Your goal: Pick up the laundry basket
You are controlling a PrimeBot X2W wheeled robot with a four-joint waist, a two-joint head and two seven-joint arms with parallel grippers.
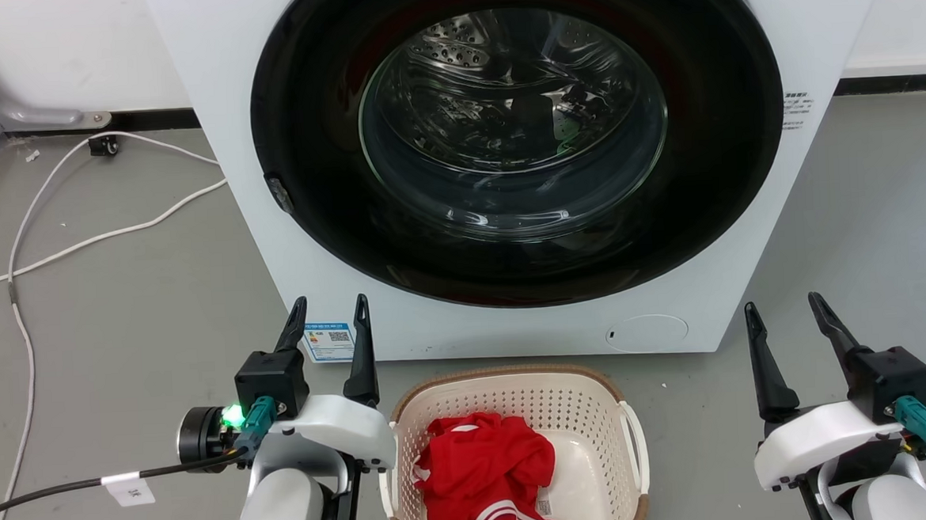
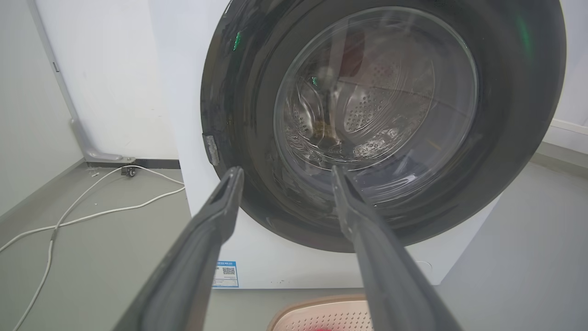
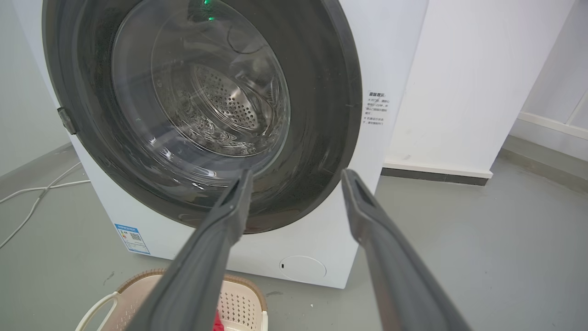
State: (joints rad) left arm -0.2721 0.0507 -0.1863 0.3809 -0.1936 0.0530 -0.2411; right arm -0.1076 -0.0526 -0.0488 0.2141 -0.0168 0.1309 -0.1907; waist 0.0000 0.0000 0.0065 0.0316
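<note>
both arms sit low at either side of the head view, pale forearms rising from the bottom edge and dark fingers pointing up toward the washer (image 1: 816, 35). the left gripper (image 1: 331, 305) has its fingers spread and holds nothing; the right gripper (image 1: 782, 303) is likewise spread and empty. the laundry basket (image 1: 516, 373) stands on the grey floor (image 1: 118, 326) between them, before the washer, just beside the left wrist and apart from the right, with a red garment (image 1: 481, 457) inside.

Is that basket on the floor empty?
No, a red garment lies inside the laundry basket.
</note>
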